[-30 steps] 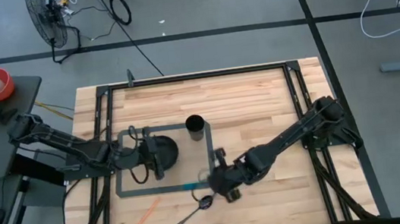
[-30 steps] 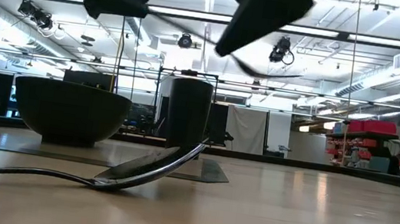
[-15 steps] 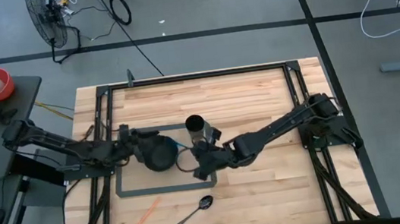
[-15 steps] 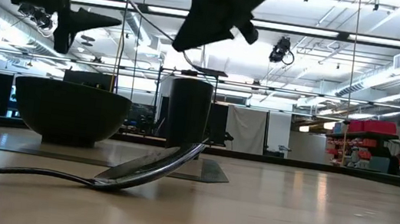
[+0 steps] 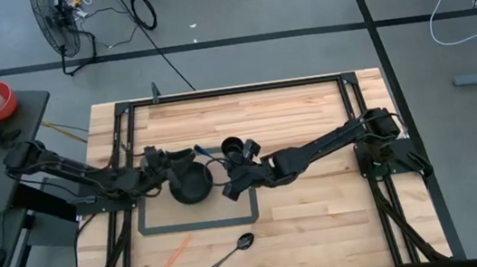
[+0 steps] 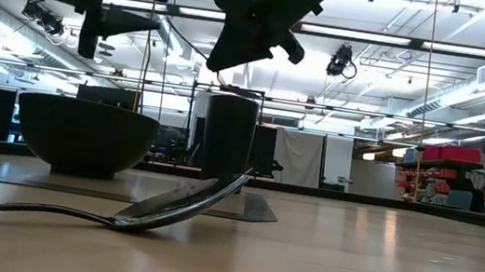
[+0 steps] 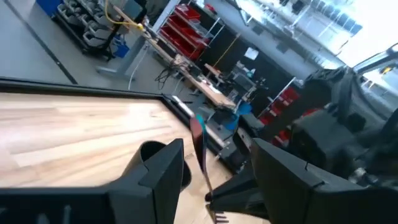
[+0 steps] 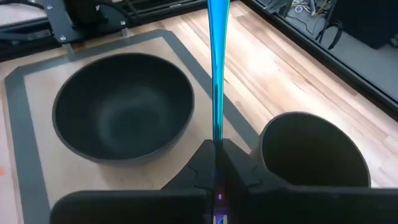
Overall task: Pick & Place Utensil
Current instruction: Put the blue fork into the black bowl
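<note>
A: Right gripper point(image 8: 216, 163)?
B: Clamped on a blue utensil point(image 8: 217, 56), raised between bowl point(image 8: 123, 109) and cup point(image 8: 309, 152).
A: Beyond it?
B: Left gripper point(image 7: 214, 168), fingers apart, holding nothing. A spoon point(image 5: 230, 254) lies nearer the table's front edge.

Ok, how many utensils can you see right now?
2. A spoon lies on the bare table near the front edge. A blue-handled utensil is clamped in the right gripper, between the bowl and the cup. Its working end shows fork tines.
</note>
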You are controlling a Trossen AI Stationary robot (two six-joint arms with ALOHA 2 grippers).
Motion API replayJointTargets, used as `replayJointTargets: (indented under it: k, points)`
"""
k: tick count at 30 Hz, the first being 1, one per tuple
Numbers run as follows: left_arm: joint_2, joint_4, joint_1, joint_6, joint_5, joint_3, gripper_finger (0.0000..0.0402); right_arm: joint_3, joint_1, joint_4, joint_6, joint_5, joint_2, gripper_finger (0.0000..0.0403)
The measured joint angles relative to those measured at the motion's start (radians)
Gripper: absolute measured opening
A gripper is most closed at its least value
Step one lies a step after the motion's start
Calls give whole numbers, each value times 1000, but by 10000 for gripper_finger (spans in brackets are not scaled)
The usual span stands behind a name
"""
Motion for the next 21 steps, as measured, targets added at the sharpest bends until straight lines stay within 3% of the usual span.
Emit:
replayJointTargets:
  k: [5,16,21]
  points:
    - [100,-1,27,-8,-75,35,193,0,0,42,-21,0,0,11]
    - [196,59,73,28,-76,100,192,0,0,35,-34,0,0,11]
    - [204,60,80,30,-66,112,161,0,0,34,-27,0,0,11]
